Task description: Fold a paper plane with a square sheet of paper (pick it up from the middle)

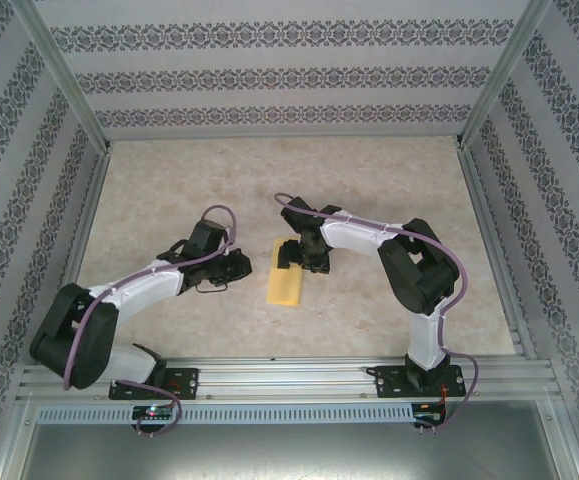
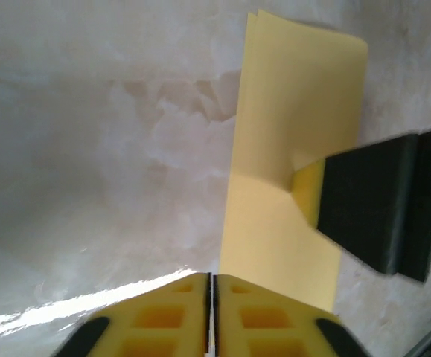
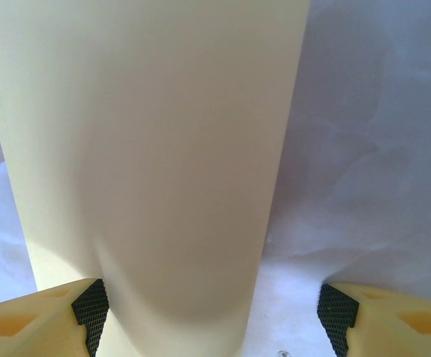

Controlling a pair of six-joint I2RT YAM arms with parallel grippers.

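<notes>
The square sheet of paper [image 1: 286, 285] lies on the table folded into a narrow yellow rectangle, with no dart shape to be seen. My right gripper [image 1: 291, 255] hovers over its far end, open. In the right wrist view its fingers [image 3: 88, 306] stand wide apart, and the pale paper [image 3: 148, 149] runs between them, bowed upward. My left gripper [image 1: 244, 268] is just left of the paper, shut. The left wrist view has its tips [image 2: 211, 286] pressed together at the paper's [image 2: 289, 149] near left edge, nothing visible between them. The right gripper's finger [image 2: 379, 208] touches the paper's left side.
The marble-patterned table [image 1: 169, 190] is walled by patterned panels with metal posts. An aluminium rail [image 1: 289, 380] along the near edge carries both arm bases. Purple cables loop over both arms.
</notes>
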